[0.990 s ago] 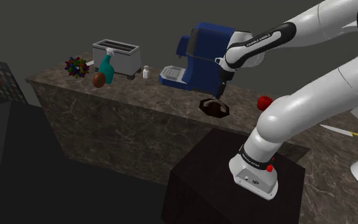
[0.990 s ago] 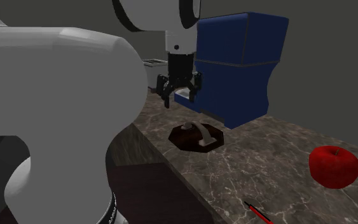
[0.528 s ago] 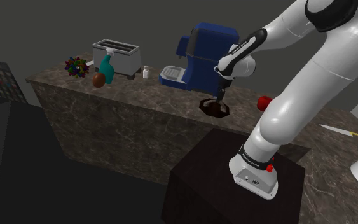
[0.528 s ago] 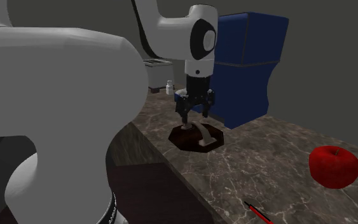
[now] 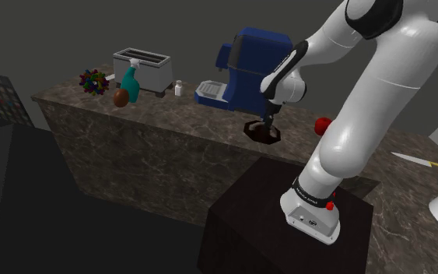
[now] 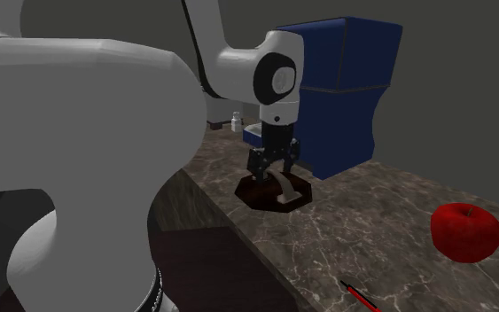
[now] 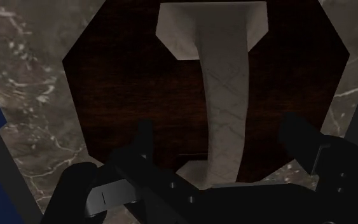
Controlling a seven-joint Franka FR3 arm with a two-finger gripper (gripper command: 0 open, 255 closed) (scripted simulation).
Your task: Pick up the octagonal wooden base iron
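Dark-brown wood, cut as a flat octagon and topped by a pale grey, stone-looking arched handle: that is the octagonal wooden base iron (image 7: 225,95). It lies flat on the brown marbled stone counter (image 6: 371,213), just in front of the big blue coffee machine (image 6: 340,89) and well apart from the round red apple (image 6: 466,232) farther along the top.

Over the last second the all-black 2-finger gripper (image 6: 269,168) has come down and sideways over the handle. 1 second ago it hung clear above the iron with open counter between them; half a second ago it was lower but still above the handle; now its tips sit at handle height, low over the wooden base. The iron itself has not shifted or turned across these moments, so the descent seems not to have nudged it.

In the wrist view the jaws are spread, and the 2 fingers (image 7: 147,137) stand on either side of the handle's lower stretch with a gap of dark wood showing on each side. Nothing is pinched yet; the handle is between them but not held.

The approach looks finished, and the task stands at the point of grasping. The likely next move is to close across the narrow handle, which should suit the jaw span. The handle sits a little nearer one finger than the other, so the closing may drag the iron slightly sideways before both pads bear on it. Lifting is not yet begun.
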